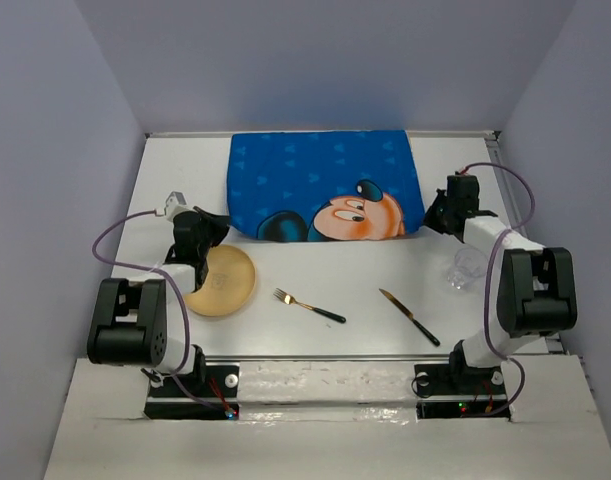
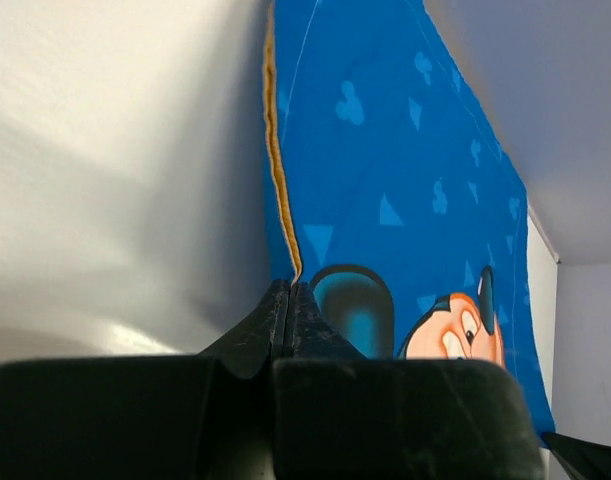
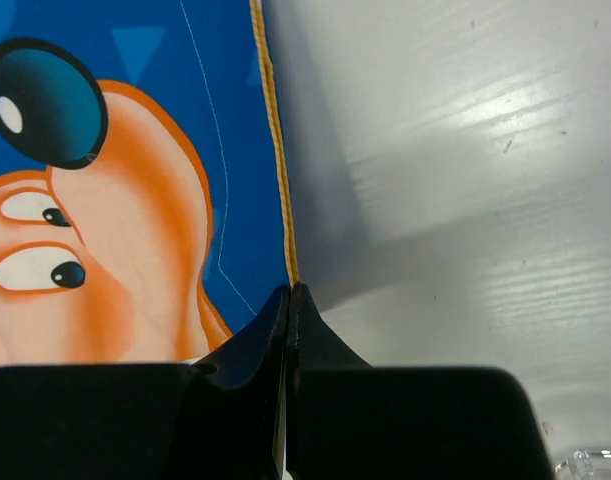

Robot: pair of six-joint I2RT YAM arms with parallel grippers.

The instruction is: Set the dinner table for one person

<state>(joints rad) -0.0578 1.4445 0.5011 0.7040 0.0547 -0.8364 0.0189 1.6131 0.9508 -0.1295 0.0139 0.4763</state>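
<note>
The white dinner table point(image 1: 365, 270) holds a blue cartoon-mouse placemat point(image 1: 315, 180) at the back centre. My left gripper point(image 1: 223, 222) is shut on the placemat's near-left corner; in the left wrist view point(image 2: 289, 290) the jaws pinch its orange-trimmed edge point(image 2: 281, 180). My right gripper point(image 1: 430, 220) is shut on the near-right corner; in the right wrist view point(image 3: 288, 292) it clamps the same trim on the placemat point(image 3: 225, 150). A tan plate point(image 1: 223, 281), a fork point(image 1: 308, 305) and a knife point(image 1: 409, 316) lie on the near half of the table.
A clear glass point(image 1: 467, 268) stands at the right, close beside my right arm, and its rim shows in the right wrist view point(image 3: 595, 462). Pale lavender walls enclose the table on three sides. The plate lies just under my left arm.
</note>
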